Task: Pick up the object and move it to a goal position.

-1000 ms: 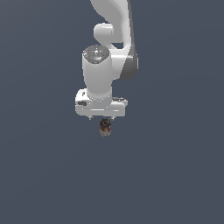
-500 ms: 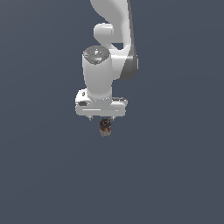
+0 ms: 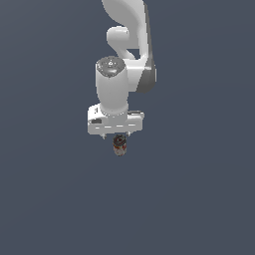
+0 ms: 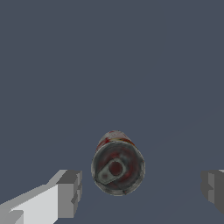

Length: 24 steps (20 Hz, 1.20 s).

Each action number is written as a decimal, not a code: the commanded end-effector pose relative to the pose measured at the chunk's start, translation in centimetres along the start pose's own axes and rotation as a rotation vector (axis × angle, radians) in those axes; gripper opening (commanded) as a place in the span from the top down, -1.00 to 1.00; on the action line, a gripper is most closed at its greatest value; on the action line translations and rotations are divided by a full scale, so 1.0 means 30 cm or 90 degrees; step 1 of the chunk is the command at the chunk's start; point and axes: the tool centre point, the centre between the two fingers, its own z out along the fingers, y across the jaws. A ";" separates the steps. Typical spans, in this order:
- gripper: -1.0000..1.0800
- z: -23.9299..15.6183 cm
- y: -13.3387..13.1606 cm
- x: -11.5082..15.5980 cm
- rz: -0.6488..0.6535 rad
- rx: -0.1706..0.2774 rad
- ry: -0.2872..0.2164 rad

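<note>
— Gripper (image 4: 140,188) is spread wide; both fingers (image 4: 70,192) stand clear of the can (image 4: 117,164) upright between them.
— Then we should centre over it, descend, and close evenly.

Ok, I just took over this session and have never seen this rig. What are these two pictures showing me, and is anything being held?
Both are simulator renders. The exterior view shows a white robot arm reaching down over a plain grey surface, with its gripper just above a small tin can. The wrist view comes from a camera on the arm's wrist, looking down past the gripper: the grey fingers stand wide apart on either side of the can, which stands upright, lid showing, red-and-white label visible. Nothing is held yet; the fingers do not touch the can.
</note>
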 end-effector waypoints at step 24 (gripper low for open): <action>-0.92 0.142 -0.036 -0.072 -0.358 0.014 -0.004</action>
